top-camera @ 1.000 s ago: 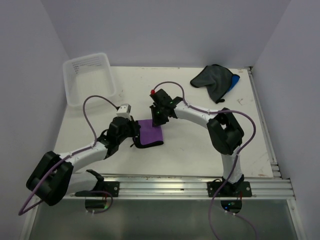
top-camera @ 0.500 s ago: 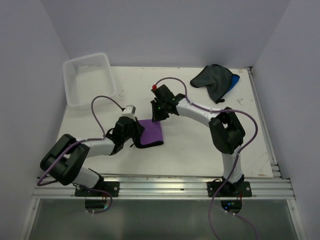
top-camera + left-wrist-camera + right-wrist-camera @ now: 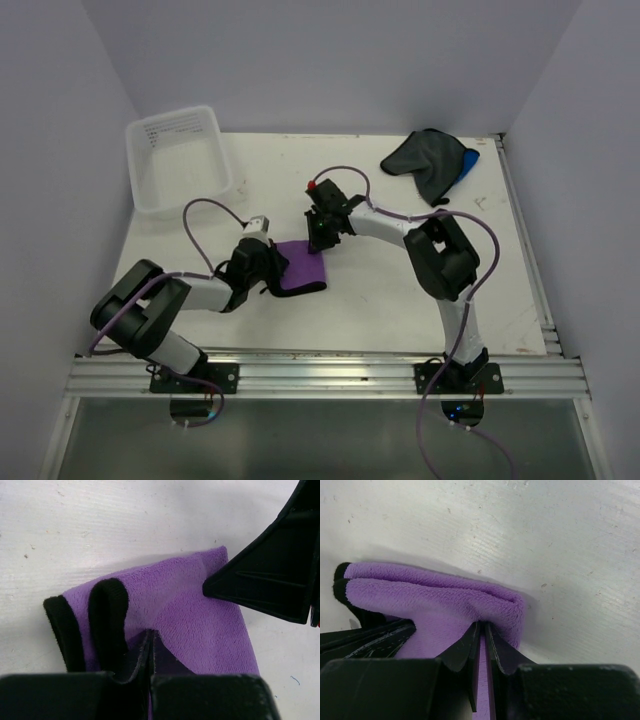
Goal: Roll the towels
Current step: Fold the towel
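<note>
Item one, purple towel: a small soft cloth with a black hem, lying folded over on itself in the middle of the white table, toward the near side, between my two grippers. The left wrist view shows the purple towel with its hemmed edge curled up into a loop at the left; the right wrist view shows the purple towel doubled into two thick layers, with its rounded fold toward the right. Item two, left gripper: at the towel's left edge, low over the table; my left gripper has its fingers pressed together, pinching a thin bit of the cloth beside the curled hem. Item three, right gripper: at the towel's far edge; my right gripper has its fingers nearly closed, with a strip of purple cloth clamped between them. Item four, dark grey towel: crumpled at the far right corner of the table, well apart from both grippers. Item five, blue towel: mostly hidden, showing only at the right side of the grey one and touching it. Item six, clear plastic tub: at the far left corner, tilted, its outer side hanging past the table's left edge
</note>
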Tool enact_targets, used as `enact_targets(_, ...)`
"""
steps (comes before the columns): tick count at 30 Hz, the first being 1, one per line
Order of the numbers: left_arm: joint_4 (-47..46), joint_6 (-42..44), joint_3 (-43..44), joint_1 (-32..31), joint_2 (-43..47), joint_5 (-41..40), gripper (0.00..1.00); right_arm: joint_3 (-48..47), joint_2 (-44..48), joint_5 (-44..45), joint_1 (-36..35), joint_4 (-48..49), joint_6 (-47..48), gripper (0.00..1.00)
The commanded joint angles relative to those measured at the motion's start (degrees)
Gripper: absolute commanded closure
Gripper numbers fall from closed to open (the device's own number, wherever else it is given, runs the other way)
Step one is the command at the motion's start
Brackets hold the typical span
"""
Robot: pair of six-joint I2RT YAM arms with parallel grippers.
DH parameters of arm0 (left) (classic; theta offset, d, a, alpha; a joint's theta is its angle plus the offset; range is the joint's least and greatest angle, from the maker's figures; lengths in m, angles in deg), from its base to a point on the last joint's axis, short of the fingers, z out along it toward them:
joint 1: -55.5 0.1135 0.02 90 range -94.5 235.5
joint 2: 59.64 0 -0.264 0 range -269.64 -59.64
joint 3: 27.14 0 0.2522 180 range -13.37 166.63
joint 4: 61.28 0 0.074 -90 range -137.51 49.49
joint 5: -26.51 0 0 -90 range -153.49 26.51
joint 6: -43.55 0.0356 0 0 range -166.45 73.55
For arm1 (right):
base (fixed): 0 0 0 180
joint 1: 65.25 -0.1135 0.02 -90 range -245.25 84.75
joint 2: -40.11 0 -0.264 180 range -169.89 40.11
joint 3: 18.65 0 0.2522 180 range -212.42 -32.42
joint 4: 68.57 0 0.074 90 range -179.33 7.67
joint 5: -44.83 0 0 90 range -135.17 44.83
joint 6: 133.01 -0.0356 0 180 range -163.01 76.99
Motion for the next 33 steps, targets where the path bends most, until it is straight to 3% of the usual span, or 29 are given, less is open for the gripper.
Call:
enact_targets(1,-1.89,-0.46,-1.60,0.51,-2.49,-0.98,1.00,0.52,-0.38,-0.40,0.19,0.63,0.23,0.87)
enact_targets(5,-1.90,0.68,-0.64,0.60,-3.20,-1.41,1.00,2.71,1.10,1.26,0.28,0.80,0.14,0.80)
enact_targets(8,-1.72,2.61,0.85,0.68,-3.81,-1.33,1.00,7.19,5.13,1.01,0.28,4.57,0.49,0.62)
enact_targets(14,-1.10,7.01,4.89,0.77,-6.27,0.25,1.00,10.63,9.54,4.07,0.28,4.68,2.60,0.60)
enact_targets(19,0.04,9.65,7.80,0.77,-7.24,0.78,1.00,17.30,13.76,7.59,0.28,6.43,2.43,0.52)
enact_targets(33,-1.36,12.98,16.93,0.68,-15.06,12.55,1.00,32.24,24.22,6.98,-4.10,11.44,-4.42,0.52)
